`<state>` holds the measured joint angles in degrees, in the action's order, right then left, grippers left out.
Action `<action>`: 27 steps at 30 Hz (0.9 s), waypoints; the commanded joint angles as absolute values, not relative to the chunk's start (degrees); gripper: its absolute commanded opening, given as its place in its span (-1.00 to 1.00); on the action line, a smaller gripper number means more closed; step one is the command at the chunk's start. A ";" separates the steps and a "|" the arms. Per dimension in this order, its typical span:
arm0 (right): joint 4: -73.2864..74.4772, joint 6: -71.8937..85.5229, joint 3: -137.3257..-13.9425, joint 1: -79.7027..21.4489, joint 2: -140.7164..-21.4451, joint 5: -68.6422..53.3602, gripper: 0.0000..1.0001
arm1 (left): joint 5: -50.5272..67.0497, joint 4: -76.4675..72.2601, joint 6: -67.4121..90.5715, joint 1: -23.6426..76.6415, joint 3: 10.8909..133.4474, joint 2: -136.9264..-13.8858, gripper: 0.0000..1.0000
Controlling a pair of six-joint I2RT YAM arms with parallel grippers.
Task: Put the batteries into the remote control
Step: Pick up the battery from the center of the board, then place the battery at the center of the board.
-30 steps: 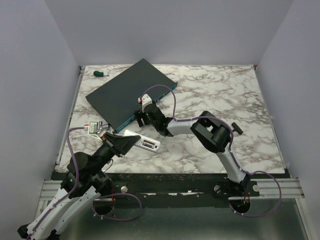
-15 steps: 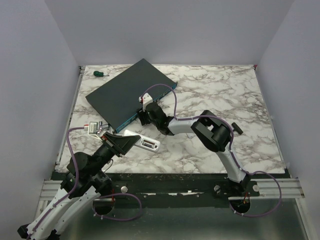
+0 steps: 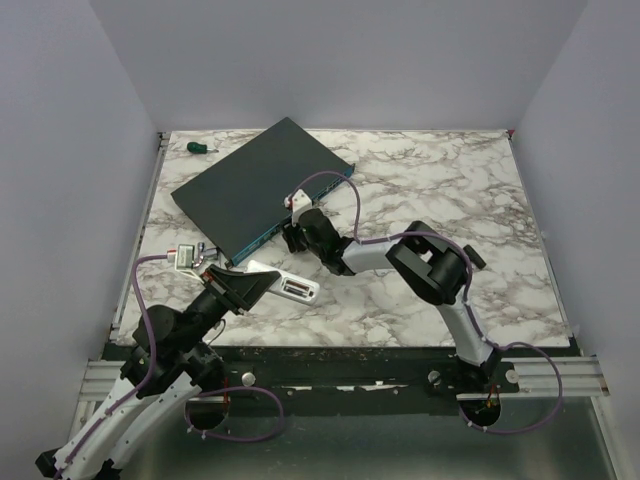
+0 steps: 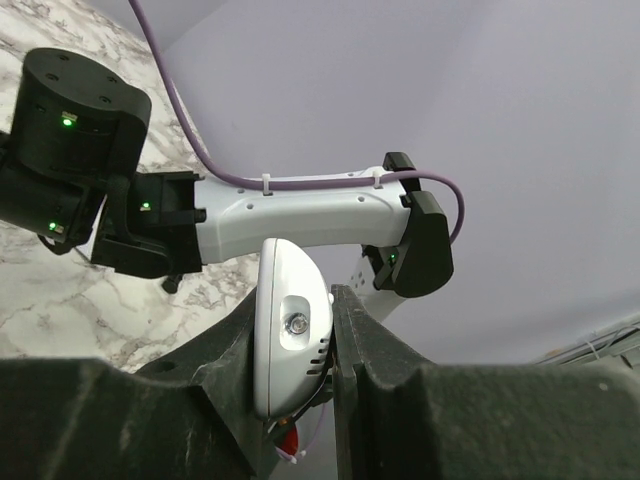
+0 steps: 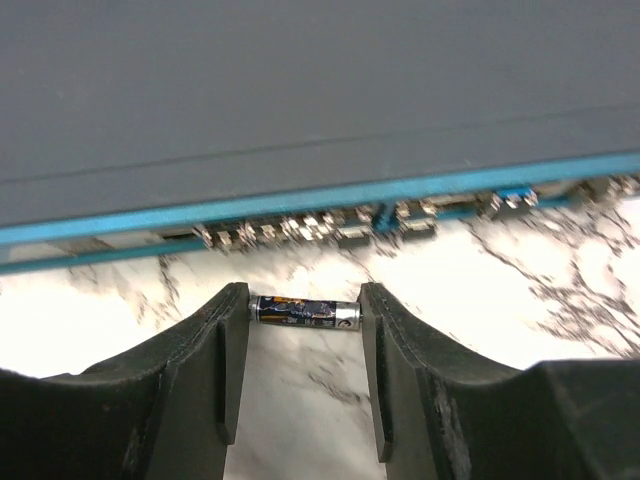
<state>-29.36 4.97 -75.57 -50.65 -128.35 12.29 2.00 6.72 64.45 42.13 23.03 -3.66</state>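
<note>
**Remote clamped on the left, right jaws round a battery**

Top view: left gripper pinches the small white slim plastic remote control by its near end, front-left of the marble-pattern table. Can't tell whether the far end rests on the marble. Right gripper is down at the near long edge of the large flat dark network box; its jaws don't show from here.

Left wrist: fingers tight on both flanks of the remote's rounded end, body sticking out ahead. Light, stiff, glossy shell. My guess is it pivots if pushed that far from the grip, so seat cells gently.

Right wrist: a small dark cylindrical battery with a silver cap is held between the fingertips just above the marble in front of the box's port row. The jaws are half-wide, one at each end; the pads bite. It's hard and smooth and will roll. End-to-end looks skittish, across the barrel safer
</note>
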 commanded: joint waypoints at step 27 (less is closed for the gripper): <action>9.13 19.67 -40.68 -59.03 -81.24 15.10 -0.13 | 0.63 12.40 60.45 42.00 29.80 -0.97 -1.00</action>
